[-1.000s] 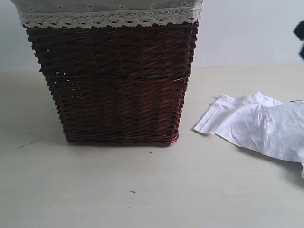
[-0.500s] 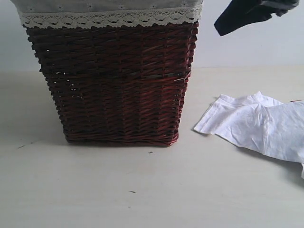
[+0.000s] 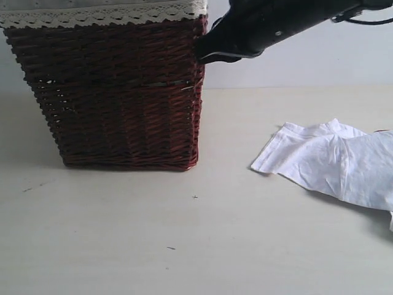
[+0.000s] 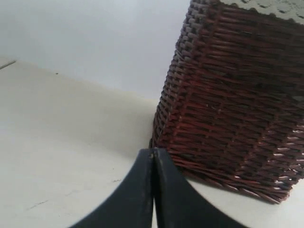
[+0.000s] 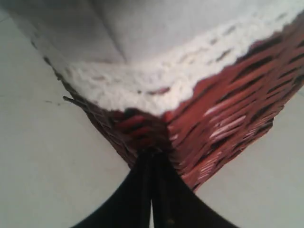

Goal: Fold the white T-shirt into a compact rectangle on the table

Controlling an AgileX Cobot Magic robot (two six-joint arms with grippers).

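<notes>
Your right pincer (image 5: 151,156) is pinched fully closed with nothing between its jaws, its tip pressed against an upper corner of the dark wicker basket (image 3: 116,92), just under the lace trim (image 3: 104,13); the left pincer (image 4: 153,153) is likewise closed and empty, held above the table well away from the basket. The white T-shirt (image 3: 331,161) lies rumpled on the tabletop (image 3: 184,246), off to the right and apart from the basket. This looks like clearing room for the fold, so push level and slowly: contact this high could tip the basket, and a lower point on the wicker would likely slide it more surely
</notes>
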